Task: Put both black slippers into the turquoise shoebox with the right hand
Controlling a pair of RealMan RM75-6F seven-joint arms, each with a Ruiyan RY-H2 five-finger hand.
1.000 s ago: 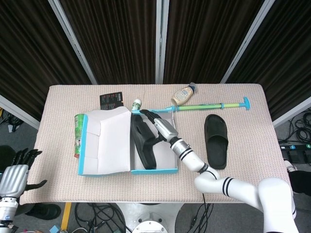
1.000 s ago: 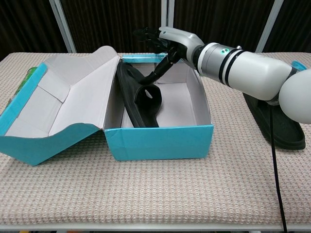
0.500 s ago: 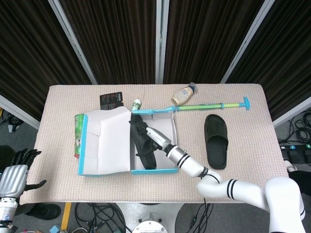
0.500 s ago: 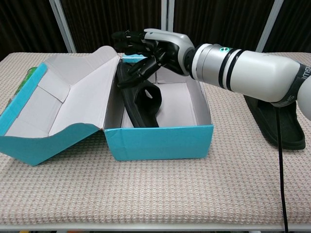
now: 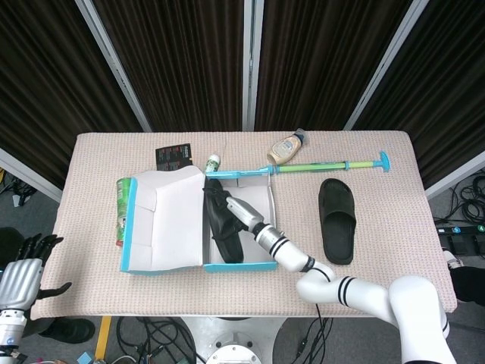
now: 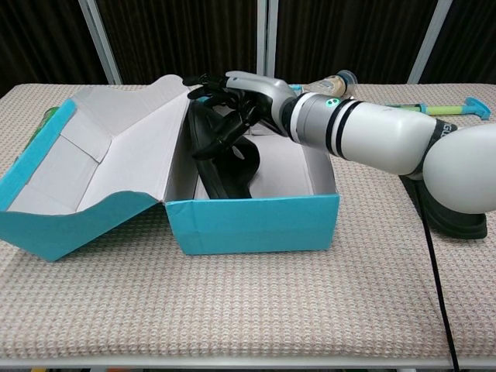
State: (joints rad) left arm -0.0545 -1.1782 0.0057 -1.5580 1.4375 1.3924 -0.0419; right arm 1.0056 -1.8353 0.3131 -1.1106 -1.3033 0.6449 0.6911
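One black slipper stands on edge inside the turquoise shoebox, against its left wall, long axis running front to back. The right hand rests on its upper edge, fingers held open over it. The second slipper lies on the desk, right of the box, nearest that hand. The left hand hangs open off the desk.

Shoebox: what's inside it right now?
One black slipper stands on edge along the left wall of the shoebox, with the right hand on it. The box's front wall hides the slipper's lower end. The other slipper lies on the table outside.
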